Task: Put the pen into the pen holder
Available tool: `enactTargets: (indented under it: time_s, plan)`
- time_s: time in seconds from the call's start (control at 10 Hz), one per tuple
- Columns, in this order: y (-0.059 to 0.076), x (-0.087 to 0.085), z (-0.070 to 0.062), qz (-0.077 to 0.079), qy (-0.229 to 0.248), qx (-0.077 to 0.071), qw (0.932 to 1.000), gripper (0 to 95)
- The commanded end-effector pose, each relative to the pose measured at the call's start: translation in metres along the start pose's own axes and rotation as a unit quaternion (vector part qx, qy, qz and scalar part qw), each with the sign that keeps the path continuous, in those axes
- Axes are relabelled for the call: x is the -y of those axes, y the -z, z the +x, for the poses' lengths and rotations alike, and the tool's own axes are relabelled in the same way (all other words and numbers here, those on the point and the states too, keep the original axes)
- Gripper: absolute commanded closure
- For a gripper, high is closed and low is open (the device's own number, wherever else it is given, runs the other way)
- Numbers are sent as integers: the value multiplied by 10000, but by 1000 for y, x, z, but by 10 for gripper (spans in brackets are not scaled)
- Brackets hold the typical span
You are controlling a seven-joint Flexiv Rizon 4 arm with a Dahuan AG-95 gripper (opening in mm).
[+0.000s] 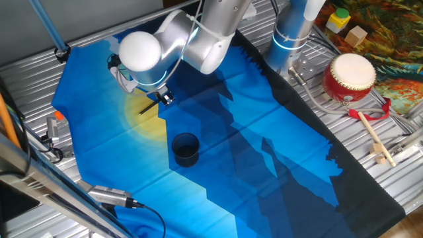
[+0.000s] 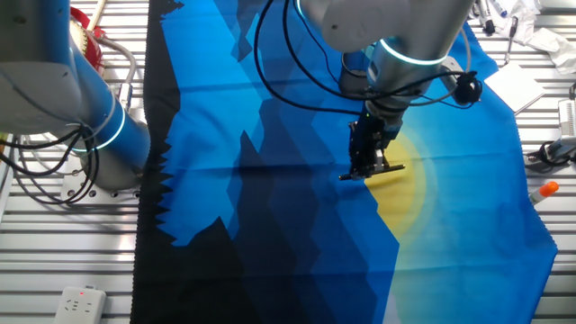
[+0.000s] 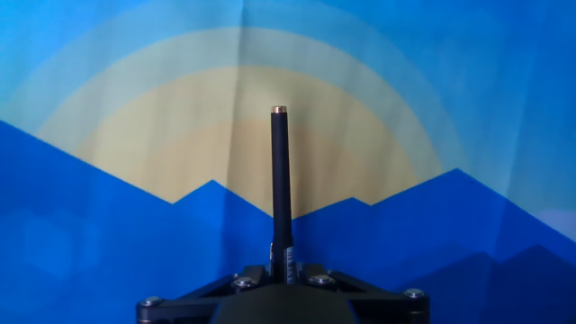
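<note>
Hand view: the pen [image 3: 281, 184] is gripped between the jaws. It could strike the rim of the holder [image 1: 186, 148] if tilted.

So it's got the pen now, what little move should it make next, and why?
Probably carry the pen sideways toward the pen holder. The tool is shut on the pen over the yellow sun on the cloth, while the holder stands apart on the blue area, open and upright. The pen looks roughly level, so it would need tipping upright later.

Black pen [image 1: 151, 104] held level above cloth, dark pen holder [image 1: 186, 149] upright nearby
</note>
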State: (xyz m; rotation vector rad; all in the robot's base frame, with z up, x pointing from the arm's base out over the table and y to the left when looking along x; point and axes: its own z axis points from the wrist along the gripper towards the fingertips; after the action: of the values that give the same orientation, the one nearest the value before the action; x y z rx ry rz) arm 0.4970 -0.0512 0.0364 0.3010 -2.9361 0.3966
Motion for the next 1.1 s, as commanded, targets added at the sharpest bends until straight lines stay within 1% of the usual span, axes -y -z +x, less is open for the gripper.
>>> enactTargets:
  time_s: [0.1, 0.2, 0.3, 0.4, 0.5, 0.6, 0.7, 0.8, 0.9, 1.0, 1.1]
  plan:
    - [0, 0, 0, 0, -4, -1, 10000, 950]
    - [0, 0, 0, -1, -2, -2, 10000, 950]
    - [1, 0, 0, -57, -34, 3, 10000, 950]
    - [8, -3, 4, -371, -114, 43, 9992, 950]
    - [13, -5, 6, -457, -162, 30, 9988, 950]
    - [24, -9, 8, -513, -229, -36, 9984, 950]
    - [39, -14, 8, -689, -324, -163, 9970, 950]
    - [45, -17, 8, -788, -362, -205, 9960, 950]
    - [56, -22, 6, -996, -444, -270, 9937, 950]
    - [62, -26, 3, -1109, -525, -312, 9920, 950]
    - [65, -29, 0, -1176, -571, -335, 9909, 950]
